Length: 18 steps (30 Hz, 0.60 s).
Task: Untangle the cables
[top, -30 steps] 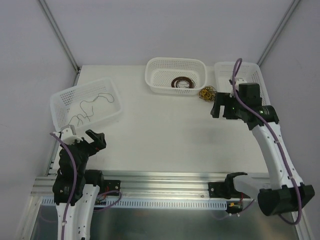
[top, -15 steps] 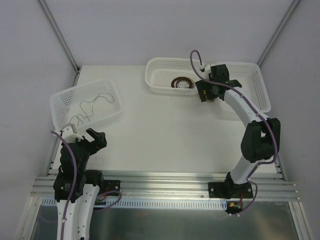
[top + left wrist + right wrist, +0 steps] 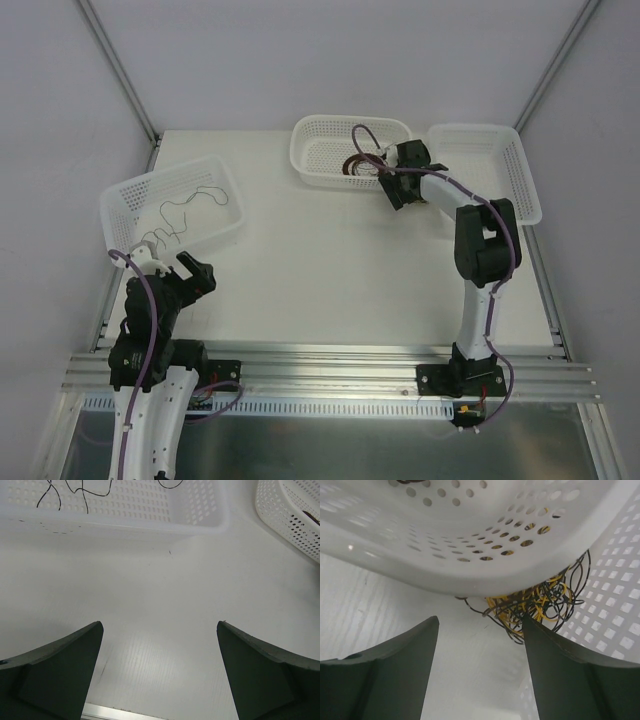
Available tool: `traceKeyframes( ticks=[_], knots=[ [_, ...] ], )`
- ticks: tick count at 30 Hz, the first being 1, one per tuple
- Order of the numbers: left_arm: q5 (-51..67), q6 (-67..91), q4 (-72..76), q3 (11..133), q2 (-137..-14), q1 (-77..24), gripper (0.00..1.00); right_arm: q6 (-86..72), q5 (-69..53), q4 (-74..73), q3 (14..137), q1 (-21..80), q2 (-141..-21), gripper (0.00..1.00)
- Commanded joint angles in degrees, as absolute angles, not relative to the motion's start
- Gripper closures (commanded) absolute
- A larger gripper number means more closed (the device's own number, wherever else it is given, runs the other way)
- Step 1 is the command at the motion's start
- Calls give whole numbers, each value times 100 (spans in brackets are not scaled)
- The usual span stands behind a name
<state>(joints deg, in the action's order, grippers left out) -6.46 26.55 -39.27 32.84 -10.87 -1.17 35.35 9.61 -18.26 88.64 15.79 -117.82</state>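
1. The tangled clump of cables [image 3: 540, 602], yellow and black strands, lies on the counter [image 3: 380, 595]. It is jammed in the gap between the middle basket [image 3: 470, 565] and the right basket [image 3: 615, 610], apparently touching both walls.
2. The right arm's fingers [image 3: 390, 675] hover low just short of the clump, spread apart with nothing between them. The clump sits toward the finger on the right of the wrist view, not centred in the gap.
3. To grasp well, I judge the wrist should shift sideways until the loops are centred. It should then drop the tips nearly to the counter and pinch a few outer loops rather than the whole knot.
4. The pull is best made toward the open counter, slowly, because strands could snag in the basket perforations.
5. The left arm's fingers [image 3: 55, 670] are spread wide and empty over bare counter near the left basket [image 3: 130, 195], well apart from the clump.
6. In the top view the right wrist covers most of the clump.
7. In the wrist view the middle basket's wall overhangs the clump's far side. I cannot count the strands or tell whether any pass through a hole.
8. A brown coil [image 3: 362, 166] lies in the middle basket and a thin black strand [image 3: 178, 215] in the left one; their ends are too fine to trace.
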Motion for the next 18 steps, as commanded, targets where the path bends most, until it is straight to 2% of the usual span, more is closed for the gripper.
traceKeyframes(
  ticks=[1, 7, 9, 13, 14, 18],
  knots=[
    [-580, 2733, -3735, 3296, -1081, -167, 1, 3779, 1178, -1460, 9115, 1573, -11909, 28],
    [-633, 2751, -3753, 3287, -1002, -167, 1, 3753, 1195, -1205, 8912, 1573, -12058, 34],
    [-624, 2760, -3762, 3278, -976, -167, 1, 3753, 1213, -1195, 8903, 1573, -12120, 40],
    [-633, 2768, -3762, 3287, -941, -167, 1, 3744, 1230, -1038, 8816, 1573, -12138, 55],
    [-624, 2769, -3770, 3287, -932, -167, 1, 3735, 1257, -1020, 8789, 1582, -12138, 64],
    [-624, 2777, -3771, 3278, -923, -167, 1, 3665, 1345, -923, 8728, 1582, -12138, 84]
  ],
)
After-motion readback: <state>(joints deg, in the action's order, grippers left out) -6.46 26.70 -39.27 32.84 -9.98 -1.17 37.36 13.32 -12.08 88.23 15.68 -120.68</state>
